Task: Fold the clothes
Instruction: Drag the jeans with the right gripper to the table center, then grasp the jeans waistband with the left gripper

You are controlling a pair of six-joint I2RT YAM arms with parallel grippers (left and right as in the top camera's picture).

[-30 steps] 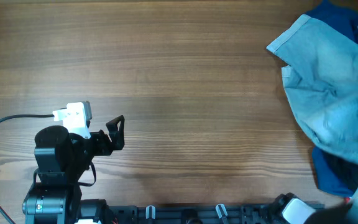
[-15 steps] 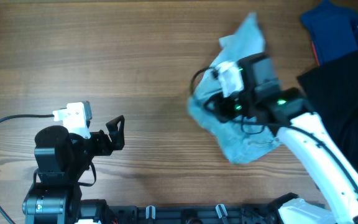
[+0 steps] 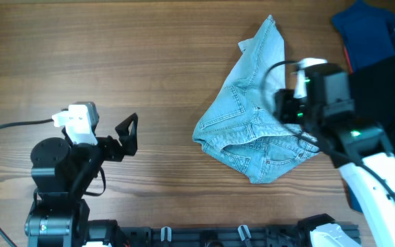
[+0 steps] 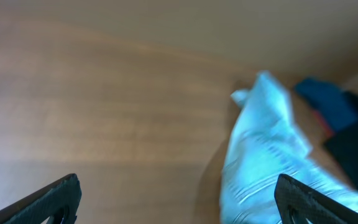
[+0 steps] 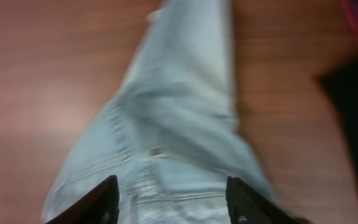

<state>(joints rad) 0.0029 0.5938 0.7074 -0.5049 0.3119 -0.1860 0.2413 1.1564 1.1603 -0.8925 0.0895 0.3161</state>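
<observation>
Denim shorts (image 3: 252,144) lie crumpled on the surface (image 3: 115,55), right of centre, one leg pointing to the far edge. Right gripper (image 5: 169,202) high above them, jaws parted, gripping nothing. Left gripper (image 3: 129,135) near the left edge, jaws wide, empty. Black garment (image 3: 389,103) at the right edge.

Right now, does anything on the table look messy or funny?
Yes. The denim shorts lie in a rumpled, twisted heap on the right half of the table, with one leg poking toward the far edge instead of lying flat. Nothing looks torn or spilled.
</observation>
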